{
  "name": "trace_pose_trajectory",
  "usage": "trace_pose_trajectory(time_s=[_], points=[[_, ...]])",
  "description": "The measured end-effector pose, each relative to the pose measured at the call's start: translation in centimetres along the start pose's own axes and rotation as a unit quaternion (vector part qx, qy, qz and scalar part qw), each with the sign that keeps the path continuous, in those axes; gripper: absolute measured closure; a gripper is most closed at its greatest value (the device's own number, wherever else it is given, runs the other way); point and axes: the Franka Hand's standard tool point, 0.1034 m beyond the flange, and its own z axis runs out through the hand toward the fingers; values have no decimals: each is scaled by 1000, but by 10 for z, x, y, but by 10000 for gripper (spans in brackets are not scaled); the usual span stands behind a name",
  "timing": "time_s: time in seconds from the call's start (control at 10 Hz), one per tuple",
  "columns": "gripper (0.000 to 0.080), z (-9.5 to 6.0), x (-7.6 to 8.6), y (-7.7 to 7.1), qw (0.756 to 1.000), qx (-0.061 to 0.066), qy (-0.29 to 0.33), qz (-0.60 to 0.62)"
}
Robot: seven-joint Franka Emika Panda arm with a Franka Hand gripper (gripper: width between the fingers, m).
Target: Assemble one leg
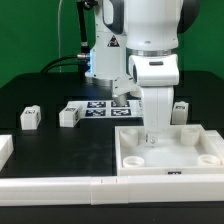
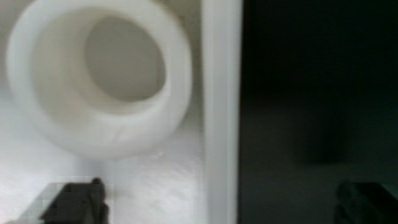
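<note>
The large white tray-like panel point(image 1: 170, 150) lies at the exterior view's front right. My gripper point(image 1: 156, 138) reaches down into its back part. In the wrist view my gripper point(image 2: 217, 203) is open. One dark fingertip point(image 2: 71, 202) is over the panel's floor and the other is over the black table, so the jaws straddle the panel's raised rim point(image 2: 219, 100). A round socket ring point(image 2: 98, 75) lies just ahead. Nothing is held. Three small white legs stand on the table, two at the exterior view's left point(image 1: 30, 117) point(image 1: 68, 115) and one behind the panel point(image 1: 181, 108).
The marker board point(image 1: 105, 107) lies at the back centre, near the arm's base. A white block point(image 1: 4, 150) sits at the exterior view's left edge. A long white rail point(image 1: 60, 186) runs along the front edge of the table.
</note>
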Motion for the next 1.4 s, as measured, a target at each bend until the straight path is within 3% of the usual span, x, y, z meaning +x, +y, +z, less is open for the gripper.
trace_pose_trajectory(time_s=[0.3,0.7,1.1,1.4], points=[[150,-6,-2,-2,1000,-3,-1,3],[150,-43,-6,-20,999,-22,-10,30],[150,-44,-6,-23,997,-21,-10,70],[150,-44,-6,-23,978,-21,-4,209]])
